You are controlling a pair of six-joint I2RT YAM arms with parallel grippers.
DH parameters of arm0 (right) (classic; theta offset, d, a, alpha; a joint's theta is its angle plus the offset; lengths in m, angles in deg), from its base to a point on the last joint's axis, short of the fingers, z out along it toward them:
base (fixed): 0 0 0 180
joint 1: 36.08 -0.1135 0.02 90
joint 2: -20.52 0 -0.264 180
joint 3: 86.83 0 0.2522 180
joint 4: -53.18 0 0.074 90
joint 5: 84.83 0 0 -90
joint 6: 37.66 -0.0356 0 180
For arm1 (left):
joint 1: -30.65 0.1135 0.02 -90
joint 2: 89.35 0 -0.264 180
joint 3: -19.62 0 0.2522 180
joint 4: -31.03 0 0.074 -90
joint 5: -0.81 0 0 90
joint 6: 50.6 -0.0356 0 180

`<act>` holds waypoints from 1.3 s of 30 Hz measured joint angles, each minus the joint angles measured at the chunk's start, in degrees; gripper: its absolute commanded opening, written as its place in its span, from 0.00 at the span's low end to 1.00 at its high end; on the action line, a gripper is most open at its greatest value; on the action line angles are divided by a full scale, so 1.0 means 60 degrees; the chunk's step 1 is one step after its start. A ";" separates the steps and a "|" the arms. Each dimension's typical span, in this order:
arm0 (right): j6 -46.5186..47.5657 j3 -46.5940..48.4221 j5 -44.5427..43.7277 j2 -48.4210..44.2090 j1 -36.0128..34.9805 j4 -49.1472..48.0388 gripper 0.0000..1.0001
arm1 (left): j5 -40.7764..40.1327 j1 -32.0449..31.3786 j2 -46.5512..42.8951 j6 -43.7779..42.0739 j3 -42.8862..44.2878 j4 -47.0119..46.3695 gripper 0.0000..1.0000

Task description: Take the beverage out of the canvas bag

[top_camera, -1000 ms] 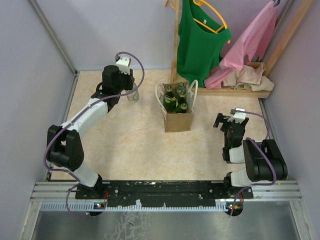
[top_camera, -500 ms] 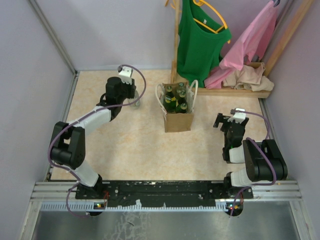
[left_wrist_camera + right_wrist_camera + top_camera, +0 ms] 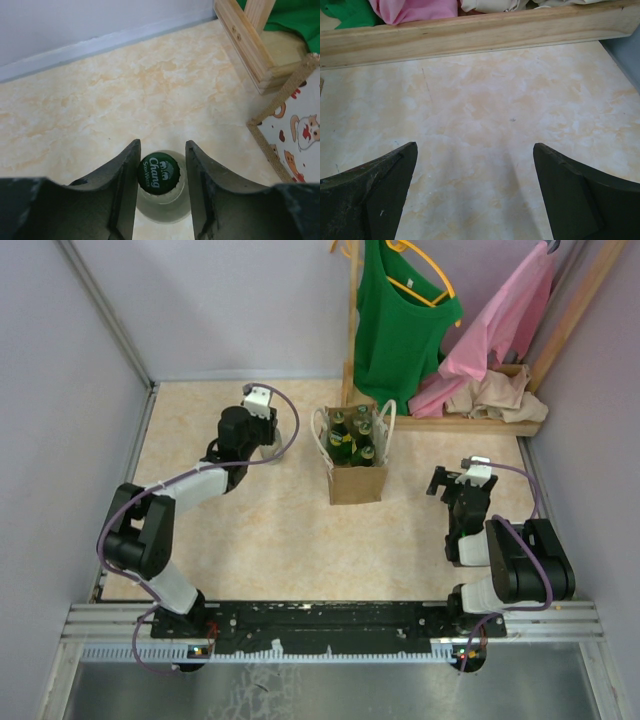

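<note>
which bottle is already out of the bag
The bottle with the green Chang cap, standing on the table between the left fingers; the other bottles sit inside the bag.

Smooth, faintly glossy marble-patterned bench (image 3: pixel 100 90); clear glass bottle (image 3: pixel 161 207) with glossy green printed metal cap (image 3: pixel 159 172); matt dark plastic fingers (image 3: pixel 124 190) of left gripper (image 3: pixel 162 150); canvas bag (image 3: pixel 300 145) of coarse woven tan cloth with smooth printed panel; pale, bare-grained wooden rack (image 3: pixel 245 40).
</note>
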 measured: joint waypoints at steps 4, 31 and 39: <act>0.0000 0.0000 0.0000 0.0000 0.0000 0.0000 0.99 | -0.0291 -0.0073 -0.0146 -0.0127 -0.0025 -0.0506 0.57; 0.0000 0.0000 0.0000 0.0000 0.0000 0.0000 0.99 | 0.2688 -0.1501 -0.2481 0.0025 0.2998 0.2641 0.80; 0.0000 0.0000 0.0000 0.0000 0.0000 -0.0004 0.99 | 0.3191 -0.2754 -0.1836 -0.0018 0.4036 0.4171 0.85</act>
